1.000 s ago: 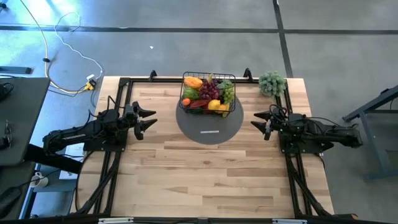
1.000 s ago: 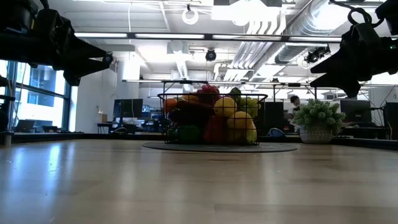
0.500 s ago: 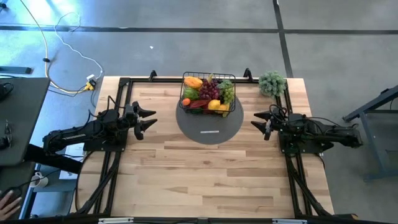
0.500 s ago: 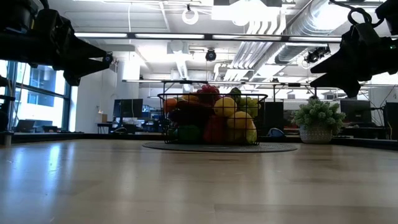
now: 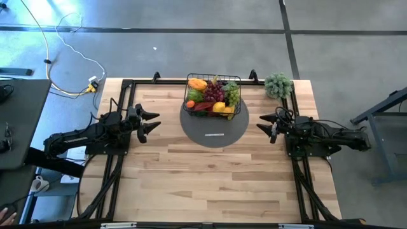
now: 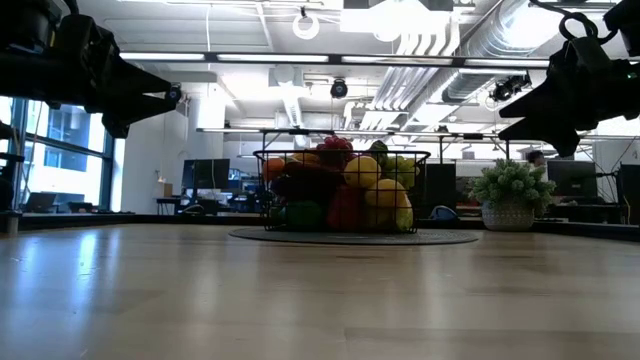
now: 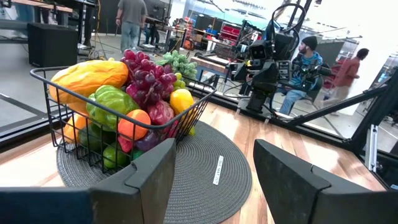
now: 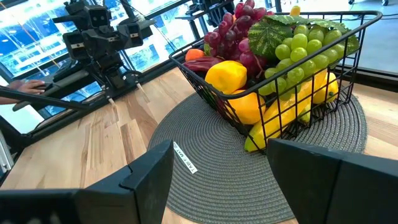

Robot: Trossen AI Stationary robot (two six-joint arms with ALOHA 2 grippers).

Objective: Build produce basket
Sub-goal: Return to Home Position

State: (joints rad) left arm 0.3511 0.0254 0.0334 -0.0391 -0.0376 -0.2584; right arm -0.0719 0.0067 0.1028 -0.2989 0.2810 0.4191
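Two arms: left end effector (image 5: 152, 122) mid-left, right end effector (image 5: 262, 124) mid-right, both released, empty, flanking full black wire-mesh basket (image 5: 214, 77) upper centre. Homing: withdraw level, avoid basket.

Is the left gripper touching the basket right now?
Apart. The high view shows bare table between the left gripper and the basket.
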